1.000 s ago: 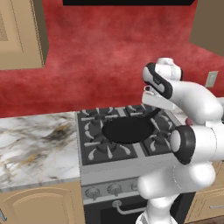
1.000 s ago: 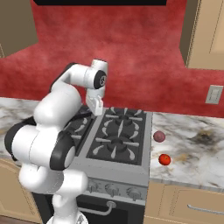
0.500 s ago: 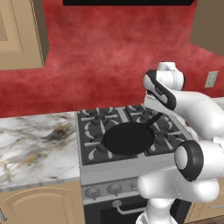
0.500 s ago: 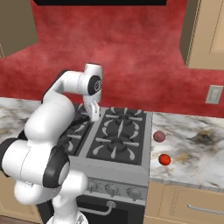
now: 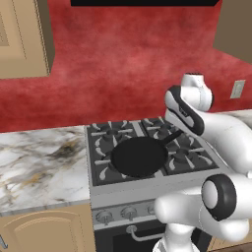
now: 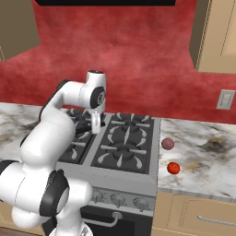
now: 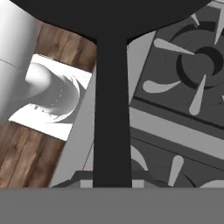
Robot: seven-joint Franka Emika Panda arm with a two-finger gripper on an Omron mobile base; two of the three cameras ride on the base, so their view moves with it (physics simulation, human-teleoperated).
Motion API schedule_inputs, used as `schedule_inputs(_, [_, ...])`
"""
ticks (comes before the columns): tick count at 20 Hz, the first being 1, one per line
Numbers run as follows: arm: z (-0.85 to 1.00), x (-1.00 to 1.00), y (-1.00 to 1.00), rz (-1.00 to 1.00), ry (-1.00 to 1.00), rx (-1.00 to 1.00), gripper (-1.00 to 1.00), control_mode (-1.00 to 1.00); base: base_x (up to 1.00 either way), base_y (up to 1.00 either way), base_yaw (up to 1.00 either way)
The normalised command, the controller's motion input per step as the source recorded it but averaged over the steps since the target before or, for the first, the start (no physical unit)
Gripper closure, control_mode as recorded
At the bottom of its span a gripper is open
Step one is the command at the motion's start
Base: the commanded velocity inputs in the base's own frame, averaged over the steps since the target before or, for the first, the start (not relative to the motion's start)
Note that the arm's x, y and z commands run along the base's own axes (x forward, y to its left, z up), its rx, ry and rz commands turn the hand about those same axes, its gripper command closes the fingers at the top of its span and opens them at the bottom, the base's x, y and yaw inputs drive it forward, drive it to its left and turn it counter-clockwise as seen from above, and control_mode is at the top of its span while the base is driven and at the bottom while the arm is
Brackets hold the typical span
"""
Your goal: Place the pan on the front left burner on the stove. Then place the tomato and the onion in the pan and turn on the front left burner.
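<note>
Pan (image 5: 139, 156) handle clamped in the closed gripper (image 6: 96, 130) above stove (image 6: 124, 147).

We find no legible text, label, brand, number or sign in any view. The stove (image 5: 147, 197) front panel and its knobs (image 5: 129, 212) carry no markings we can read. The wall outlet plate (image 6: 225, 99) is blank. The cabinet doors (image 5: 22, 39) bear no lettering.

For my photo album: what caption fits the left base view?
White robot arm holds a black pan by its handle over the stove's front left burner.
</note>
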Motion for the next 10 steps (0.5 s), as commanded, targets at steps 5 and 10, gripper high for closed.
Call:
schedule_inputs(5, [-0.01, 0.0, 0.0, -0.1, 0.0, 0.0, 1.0, -1.0, 0.0, 0.0, 0.0])
schedule_inputs(10, [-0.09, 0.0, 0.0, -0.06, 0.0, 0.0, 1.0, -1.0, 0.0, 0.0, 0.0])
